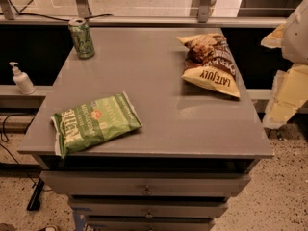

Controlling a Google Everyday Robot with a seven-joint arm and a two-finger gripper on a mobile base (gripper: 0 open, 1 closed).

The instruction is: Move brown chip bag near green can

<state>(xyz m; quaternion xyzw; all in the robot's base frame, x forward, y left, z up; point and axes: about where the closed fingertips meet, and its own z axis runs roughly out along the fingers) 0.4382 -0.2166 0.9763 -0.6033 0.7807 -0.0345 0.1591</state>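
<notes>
The brown chip bag (210, 65) lies on the grey table top (159, 105) near its right back edge, dark brown part toward the back, cream part with "LATE JULY" lettering toward the front. The green can (81, 38) stands upright at the table's back left corner, far from the bag. My gripper (288, 93) is at the right edge of the view, off the table's right side, right of the brown bag and not touching it.
A green chip bag (94, 122) with white lettering lies at the table's front left. A white pump bottle (20, 79) stands on a ledge left of the table. Drawers (144, 189) are below the top. A railing runs along the back.
</notes>
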